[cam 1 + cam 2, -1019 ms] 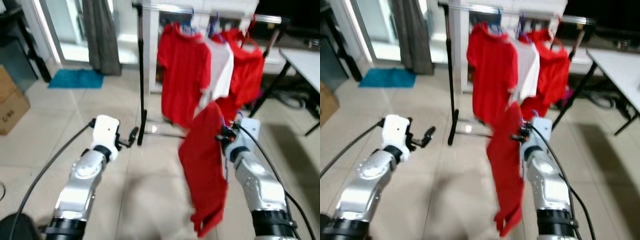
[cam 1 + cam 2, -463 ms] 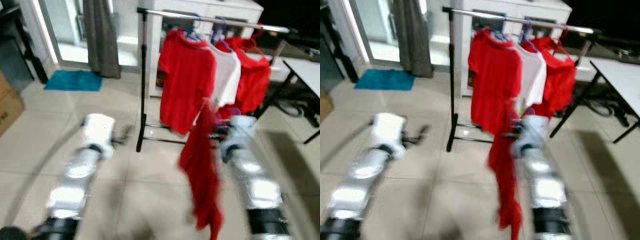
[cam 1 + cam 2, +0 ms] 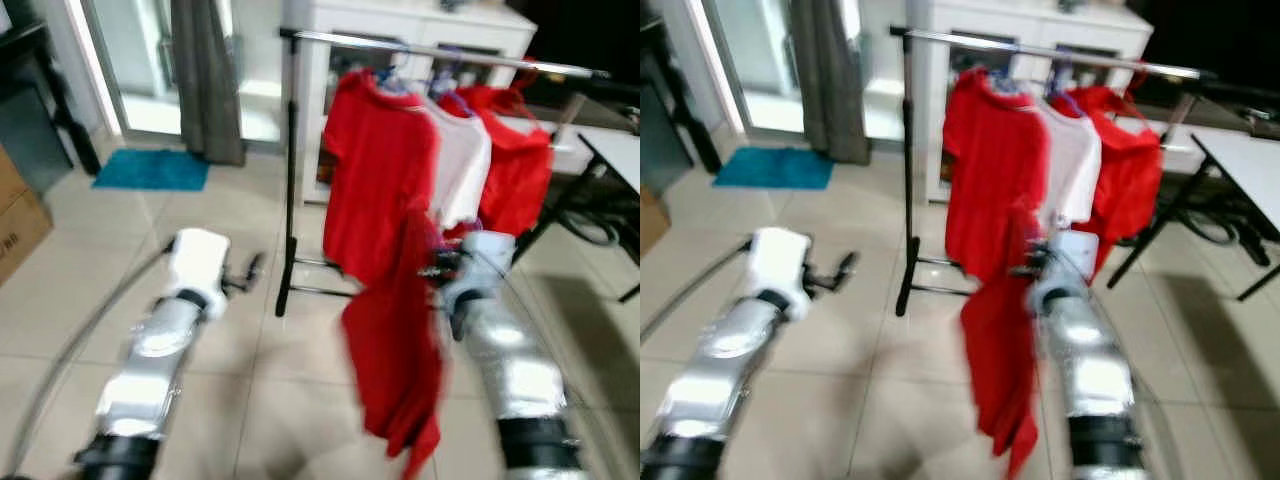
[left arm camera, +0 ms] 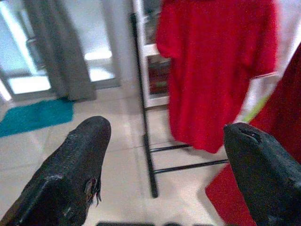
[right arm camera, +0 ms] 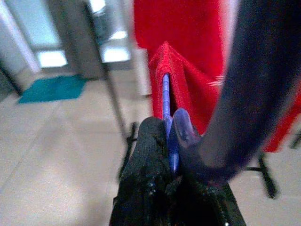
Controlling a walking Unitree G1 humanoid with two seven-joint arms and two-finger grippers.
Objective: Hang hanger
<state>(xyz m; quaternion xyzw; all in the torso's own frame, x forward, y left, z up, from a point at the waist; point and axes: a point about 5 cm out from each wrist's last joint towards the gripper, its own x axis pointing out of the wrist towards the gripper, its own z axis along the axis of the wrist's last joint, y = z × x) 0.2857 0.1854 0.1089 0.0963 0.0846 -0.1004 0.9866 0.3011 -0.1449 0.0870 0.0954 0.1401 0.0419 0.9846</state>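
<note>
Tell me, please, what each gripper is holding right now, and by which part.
The right gripper is shut on the blue hanger near its hook, with a red shirt hanging from it. The left gripper is open and holds nothing.

Our view now nearer the clothes rack (image 3: 440, 48); our held red shirt (image 3: 395, 340) swung leftward, lower hem wider.

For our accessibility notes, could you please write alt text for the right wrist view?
The right gripper is shut on a purple hanger carrying a red shirt, with a clothes rack behind.
</note>
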